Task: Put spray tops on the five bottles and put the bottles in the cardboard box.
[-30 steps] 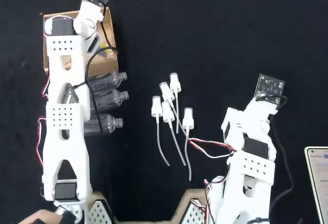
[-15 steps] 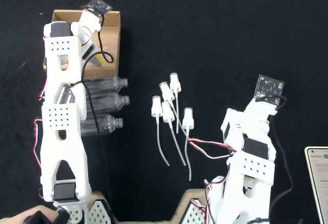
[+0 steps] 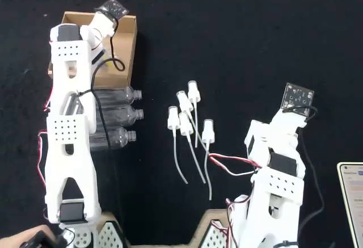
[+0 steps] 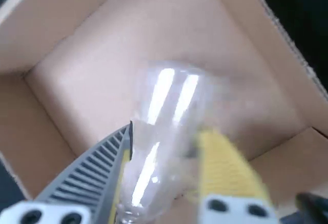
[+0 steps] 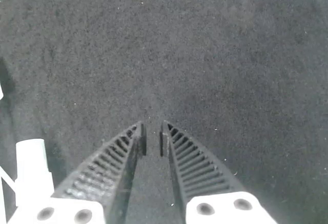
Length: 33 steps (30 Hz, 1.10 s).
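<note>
Bottle (image 4: pixel 169 96), clear: your left gripper (image 4: pixel 164 147) is still closing on it with both fingers, over the inside of the cardboard box (image 4: pixel 66 39). Left arm (image 3: pixel 68 134) lies stretched along the table's left side, wrist bent down over the box. Right arm (image 3: pixel 278 174) sits folded near the front edge. The right gripper (image 5: pixel 151 137) hangs over bare black cloth (image 5: pixel 230 39), jaws almost together, a thin gap, nothing between them. Five spray tops (image 3: pixel 185 122) lie clustered mid-table. Three more bottles (image 3: pixel 122 114) lie on their sides just beside the left arm.

Hard to read: the bottle between the left fingers is blurred, with one end cut off at the frame edge. You cannot tell if it touches the box floor. The arm covers the three bottles' bases.
</note>
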{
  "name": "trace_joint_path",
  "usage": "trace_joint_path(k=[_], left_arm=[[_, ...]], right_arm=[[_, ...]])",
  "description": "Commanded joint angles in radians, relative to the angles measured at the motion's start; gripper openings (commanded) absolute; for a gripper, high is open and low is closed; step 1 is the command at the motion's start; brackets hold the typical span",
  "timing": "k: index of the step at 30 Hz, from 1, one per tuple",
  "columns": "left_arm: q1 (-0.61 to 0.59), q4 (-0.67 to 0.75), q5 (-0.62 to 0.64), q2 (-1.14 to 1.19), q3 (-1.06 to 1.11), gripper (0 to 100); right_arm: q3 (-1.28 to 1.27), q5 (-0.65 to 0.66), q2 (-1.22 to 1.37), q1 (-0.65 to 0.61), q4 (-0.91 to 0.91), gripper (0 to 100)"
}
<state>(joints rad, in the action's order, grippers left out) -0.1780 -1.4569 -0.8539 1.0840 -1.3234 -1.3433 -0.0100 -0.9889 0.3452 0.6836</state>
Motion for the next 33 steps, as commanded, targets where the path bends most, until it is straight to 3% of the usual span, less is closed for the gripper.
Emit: trace_joint_path(k=[1,13,20,25,33], left_arm=[[-0.007,0.005,-0.002,-0.009,-0.015,9],[-0.048,-0.006,-0.002,0.011,-0.237,11],[-0.081,-0.005,0.000,0.000,-0.243,31],[-0.082,-0.058,0.049,0.000,-0.236,29],[-0.061,-0.084,-0.140,0.014,-0.199,29]], right_arm=[[0.002,0.003,-0.022,-0.003,-0.037,6.0],[0.002,0.003,-0.022,-0.002,-0.037,6.0],[0.002,0.003,-0.022,-0.002,-0.037,6.0],[0.002,0.003,-0.022,-0.002,-0.038,6.0],[0.001,0.003,-0.022,-0.003,-0.038,6.0]])
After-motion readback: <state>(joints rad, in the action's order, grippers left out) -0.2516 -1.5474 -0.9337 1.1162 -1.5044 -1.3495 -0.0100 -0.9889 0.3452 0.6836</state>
